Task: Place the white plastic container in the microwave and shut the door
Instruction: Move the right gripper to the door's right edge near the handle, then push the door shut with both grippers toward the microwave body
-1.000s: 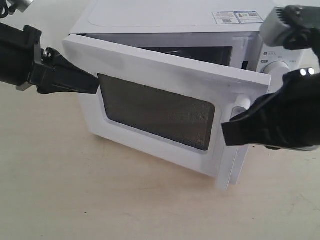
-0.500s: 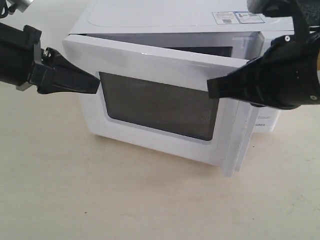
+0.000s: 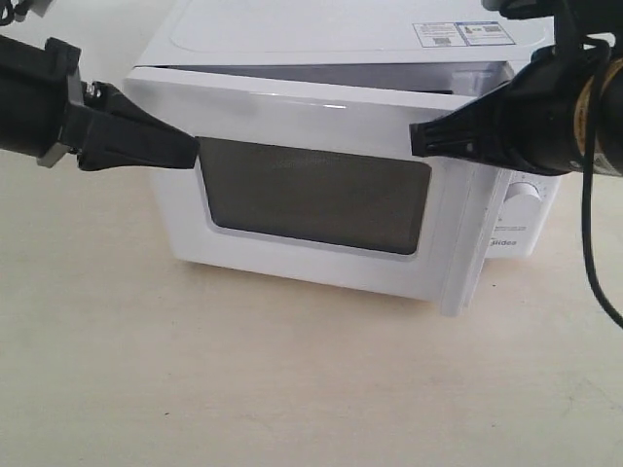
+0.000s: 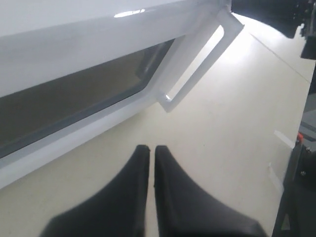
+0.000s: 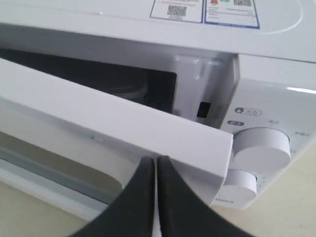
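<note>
One white boxy microwave (image 3: 292, 39) stood on a pale tabletop (image 3: 292, 389), its white door with dark mesh window (image 3: 311, 112) ajar by a narrow gap at the handle side. Black left gripper (image 3: 195, 153): fingers pressed together, empty, at the window's nine o'clock. Black right gripper (image 3: 417, 136): likewise clenched on nothing, its tip at the door's face, two o'clock. White plastic container: could not be made out through the gap.

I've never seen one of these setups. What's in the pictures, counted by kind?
Microwave: 1
Knobs: 2
Stickers: 2
Robot hands: 2, left hand and right hand
Total: 7
</note>
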`<state>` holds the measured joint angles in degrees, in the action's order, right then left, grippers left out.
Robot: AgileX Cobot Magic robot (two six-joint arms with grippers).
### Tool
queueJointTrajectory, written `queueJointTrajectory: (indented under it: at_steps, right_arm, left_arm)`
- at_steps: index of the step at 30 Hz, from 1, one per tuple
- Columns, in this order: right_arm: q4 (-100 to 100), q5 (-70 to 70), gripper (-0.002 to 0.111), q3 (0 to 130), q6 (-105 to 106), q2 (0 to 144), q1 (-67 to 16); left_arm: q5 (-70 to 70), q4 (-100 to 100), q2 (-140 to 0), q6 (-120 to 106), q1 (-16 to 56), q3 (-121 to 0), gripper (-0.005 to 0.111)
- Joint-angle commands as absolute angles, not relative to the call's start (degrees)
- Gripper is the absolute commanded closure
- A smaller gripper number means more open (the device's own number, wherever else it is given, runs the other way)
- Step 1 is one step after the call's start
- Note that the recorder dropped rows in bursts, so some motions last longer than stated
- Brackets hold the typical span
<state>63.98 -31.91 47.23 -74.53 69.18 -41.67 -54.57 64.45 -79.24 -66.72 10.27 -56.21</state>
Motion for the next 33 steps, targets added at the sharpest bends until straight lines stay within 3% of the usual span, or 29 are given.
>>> queueJointTrajectory:
  at_steps: [1, 15, 33]
  right_arm:
    - [71.28, -32.47, 0.108, 47.57, -81.93, 70.63, -41.69]
    - [83.22, -34.05, 0.108, 47.62, -94.46, 76.13, -41.69]
    - [85.25, -35.21, 0.108, 53.35, -95.66, 82.51, -41.69]
  left_arm:
    - [-54.38, 67.08, -78.75, -66.35, 10.5, -56.09, 0.102]
    - [-53.75, 70.61, -78.75, -66.35, 10.5, -56.09, 0.102]
    - [-53.75, 70.61, -78.75, -66.35, 10.5, -56.09, 0.102]
